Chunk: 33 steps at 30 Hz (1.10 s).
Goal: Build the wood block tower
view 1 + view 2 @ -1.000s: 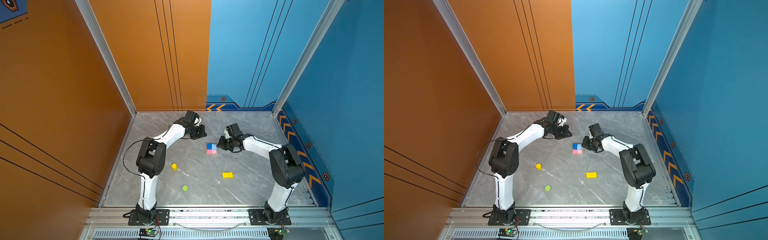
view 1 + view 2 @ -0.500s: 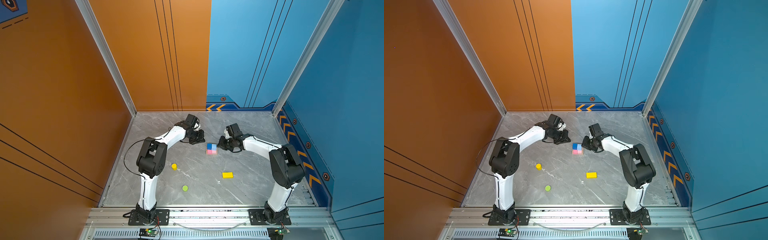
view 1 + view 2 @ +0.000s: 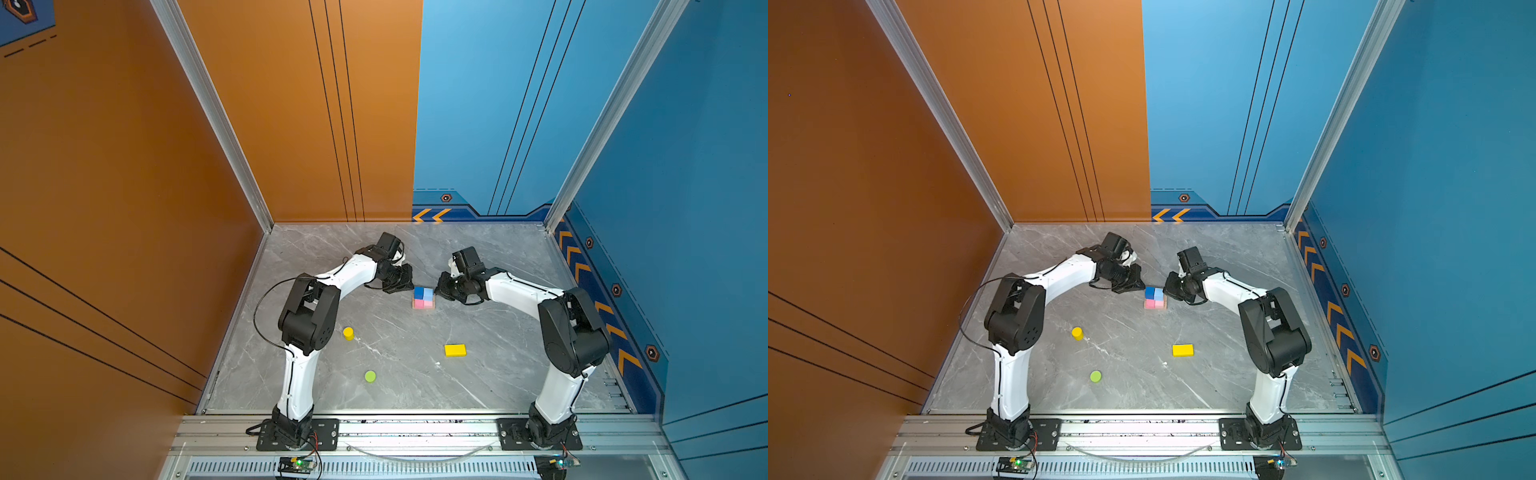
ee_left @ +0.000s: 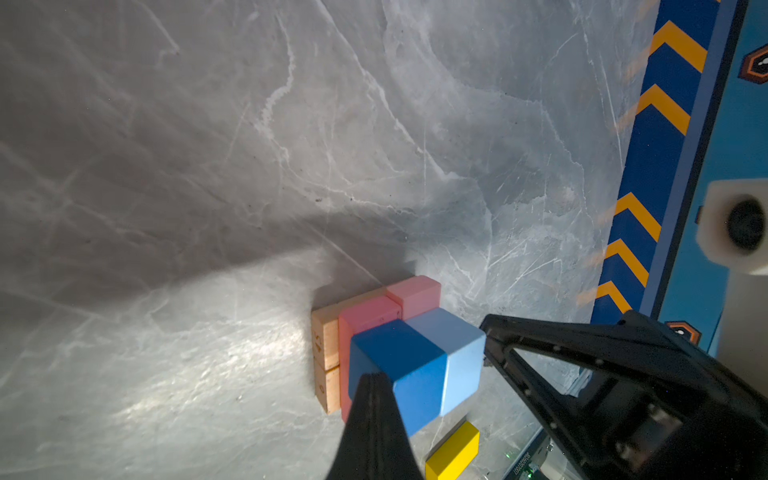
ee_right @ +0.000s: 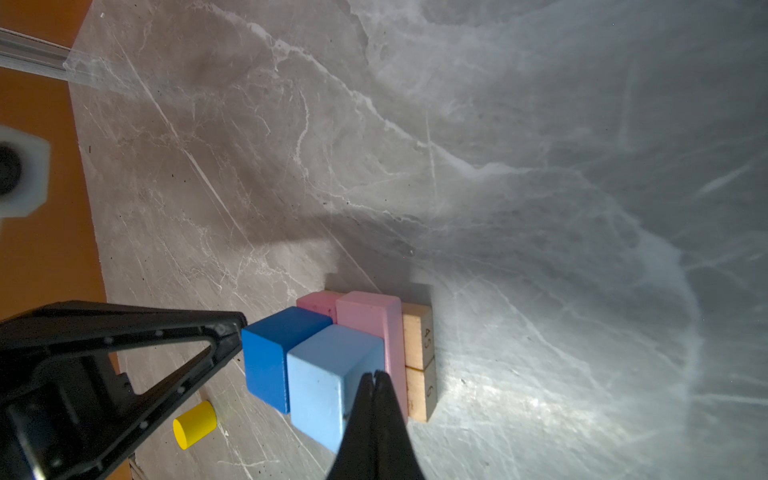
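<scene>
Grey table (image 3: 415, 374) with thin white lines holds the tower (image 3: 424, 299) a little past its middle, toward the back wall. The tower is low. Two tan planks (image 4: 326, 353) lie side by side at the bottom. Two pink bars (image 4: 368, 318) lie across the planks. The dark-blue cube (image 4: 397, 353) and the light-blue cube (image 4: 455, 347) sit on the pink bars and touch each other. They cover one end of the bars, and the other end is bare.

The left gripper (image 4: 371, 380) is pinched shut with nothing in it. Its tip is right at the outer side of the dark-blue cube. The right gripper (image 5: 375, 376) is pinched shut too, and it is empty. Its tip is right at the outer side of the light-blue cube. So the two cubes sit between the two tips. It is hard to tell if the tips press on the cubes or are just beside them.

Three blocks are not on the tower. In both top views the yellow cylinder (image 3: 348, 333) stands near the left arm's elbow. The lime-green cylinder (image 3: 370, 376) stands closer to the front edge. The yellow brick (image 3: 455, 350) lies flat on the right arm's side. All three are well apart from the tower and from each other.
</scene>
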Tool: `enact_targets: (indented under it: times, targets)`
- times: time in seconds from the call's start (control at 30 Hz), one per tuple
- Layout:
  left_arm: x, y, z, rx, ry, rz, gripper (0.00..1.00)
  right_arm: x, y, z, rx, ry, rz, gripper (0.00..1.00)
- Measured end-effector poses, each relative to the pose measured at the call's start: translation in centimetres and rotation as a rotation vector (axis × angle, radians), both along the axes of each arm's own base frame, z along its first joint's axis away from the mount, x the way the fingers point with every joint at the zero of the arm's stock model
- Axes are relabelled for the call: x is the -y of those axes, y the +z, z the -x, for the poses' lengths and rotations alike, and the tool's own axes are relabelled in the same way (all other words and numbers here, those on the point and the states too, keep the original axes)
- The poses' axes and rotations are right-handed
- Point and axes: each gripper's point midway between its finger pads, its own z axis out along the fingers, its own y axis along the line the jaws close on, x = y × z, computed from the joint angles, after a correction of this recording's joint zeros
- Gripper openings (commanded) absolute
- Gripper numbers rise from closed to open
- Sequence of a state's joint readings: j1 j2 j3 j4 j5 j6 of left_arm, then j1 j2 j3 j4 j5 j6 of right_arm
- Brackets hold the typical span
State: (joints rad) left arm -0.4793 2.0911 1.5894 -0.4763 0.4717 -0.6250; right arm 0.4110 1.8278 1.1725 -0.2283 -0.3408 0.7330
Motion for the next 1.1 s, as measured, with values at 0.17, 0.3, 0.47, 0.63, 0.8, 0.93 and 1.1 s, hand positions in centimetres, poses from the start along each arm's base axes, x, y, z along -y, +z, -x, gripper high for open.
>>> enact_targets:
  times: [0.17, 0.3, 0.47, 0.63, 0.8, 0.93, 1.1]
  targets:
    - [0.11, 0.0, 0.08, 0.0, -0.002, 0.0, 0.0, -0.01, 0.01, 0.0, 0.0, 0.0, 0.0, 0.0]
    - [0.38, 0.0, 0.28, 0.0, -0.009, 0.0, 0.0, -0.02, 0.01, 0.01, 0.0, 0.001, -0.001, 0.0]
    - [0.52, -0.01, 0.41, -0.001, -0.012, 0.0, 0.0, -0.06, 0.03, 0.02, -0.001, 0.002, -0.003, 0.0]
    - [0.51, -0.06, 0.44, -0.004, -0.01, 0.0, 0.0, -0.06, 0.03, 0.03, -0.001, 0.002, -0.003, 0.0]
    - [0.46, -0.16, 0.53, -0.008, -0.01, -0.002, 0.0, -0.08, 0.02, 0.04, -0.002, 0.003, -0.004, 0.0]
    - [0.42, -0.24, 0.6, -0.011, -0.01, -0.004, 0.0, -0.12, 0.03, 0.07, -0.002, 0.005, -0.006, 0.0]
    - [0.34, -0.37, 0.73, -0.016, -0.01, -0.008, 0.0, -0.21, 0.02, 0.13, -0.005, 0.009, -0.011, 0.0]
